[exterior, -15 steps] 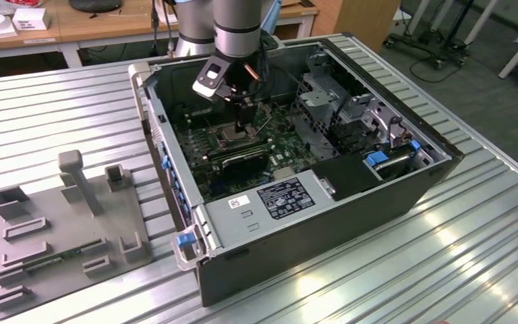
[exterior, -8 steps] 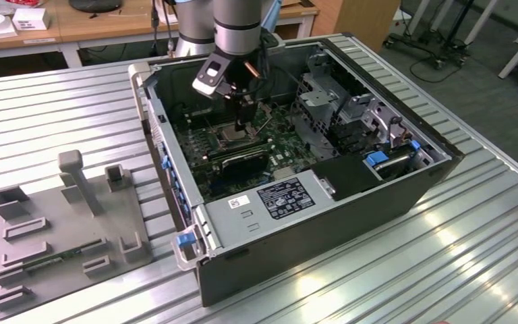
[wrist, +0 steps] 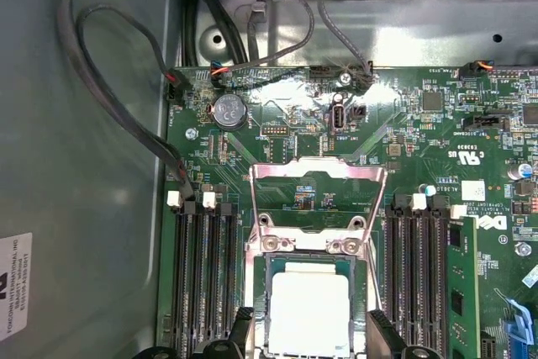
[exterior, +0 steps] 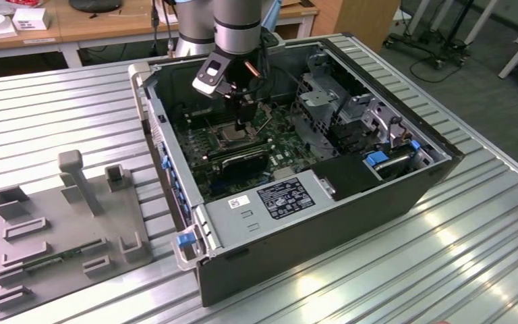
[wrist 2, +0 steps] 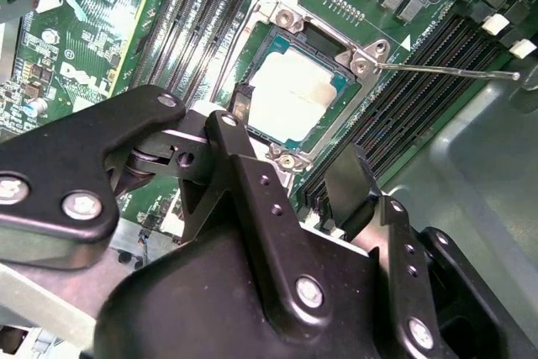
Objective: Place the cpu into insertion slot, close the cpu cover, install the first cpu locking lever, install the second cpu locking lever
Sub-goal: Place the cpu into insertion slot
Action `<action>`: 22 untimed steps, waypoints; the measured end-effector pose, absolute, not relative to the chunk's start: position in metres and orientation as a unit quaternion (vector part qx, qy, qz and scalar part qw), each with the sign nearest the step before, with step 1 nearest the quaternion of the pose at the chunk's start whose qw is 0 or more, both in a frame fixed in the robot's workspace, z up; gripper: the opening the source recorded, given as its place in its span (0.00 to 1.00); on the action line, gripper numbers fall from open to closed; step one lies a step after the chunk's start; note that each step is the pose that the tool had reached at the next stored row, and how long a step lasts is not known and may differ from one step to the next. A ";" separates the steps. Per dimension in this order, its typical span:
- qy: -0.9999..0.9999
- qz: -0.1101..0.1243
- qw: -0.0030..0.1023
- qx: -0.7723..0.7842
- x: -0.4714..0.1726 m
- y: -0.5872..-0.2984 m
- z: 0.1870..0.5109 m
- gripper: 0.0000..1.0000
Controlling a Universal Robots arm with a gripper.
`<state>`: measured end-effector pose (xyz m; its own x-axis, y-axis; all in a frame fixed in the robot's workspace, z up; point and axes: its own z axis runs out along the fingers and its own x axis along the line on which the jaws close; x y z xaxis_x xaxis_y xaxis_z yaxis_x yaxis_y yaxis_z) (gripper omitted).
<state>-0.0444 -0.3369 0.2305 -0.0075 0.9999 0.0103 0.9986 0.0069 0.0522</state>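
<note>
A: Nearest the lens?
B: Black linkage of the gripper, jaws spread and holding nothing, low inside the computer case.
A: Position of the cpu?
B: Flat in the insertion slot, between the two fingertips, apart from both.
A: And the cpu cover?
B: Hinged open, clear of the slot. Thin locking lever unlatched, jutting out over the memory slots.

Arm pointing down, tool jaws apart
</note>
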 end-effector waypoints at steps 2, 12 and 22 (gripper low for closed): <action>0.709 0.022 0.015 0.704 -0.044 -0.337 0.231 0.63; 0.709 0.022 0.015 0.704 -0.044 -0.337 0.232 0.63; 0.709 0.023 0.014 0.704 -0.044 -0.337 0.234 0.63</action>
